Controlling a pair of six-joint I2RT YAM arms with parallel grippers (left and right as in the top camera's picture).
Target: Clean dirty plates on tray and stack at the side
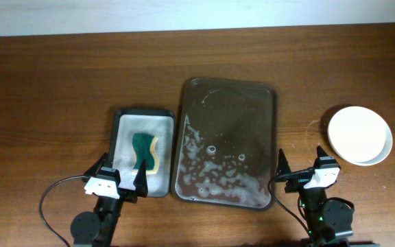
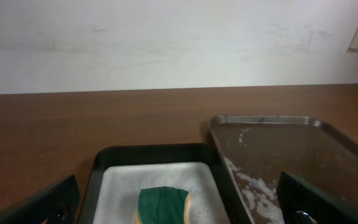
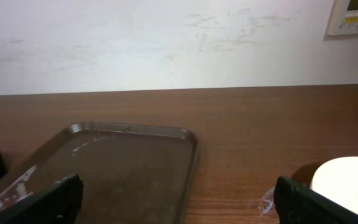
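The dark brown tray lies in the middle of the table, wet with soap foam, with no plates on it. It also shows in the left wrist view and the right wrist view. A white plate stack sits on the table at the right; only the top white one shows, also at the right edge of the right wrist view. Pink and mint plates are hidden. My left gripper is open and empty near the small tray. My right gripper is open and empty between the tray and plates.
A smaller grey-white tray with a green-yellow sponge lies left of the brown tray; the sponge shows in the left wrist view. A small wet spot marks the table near the plates. A white wall stands behind the table.
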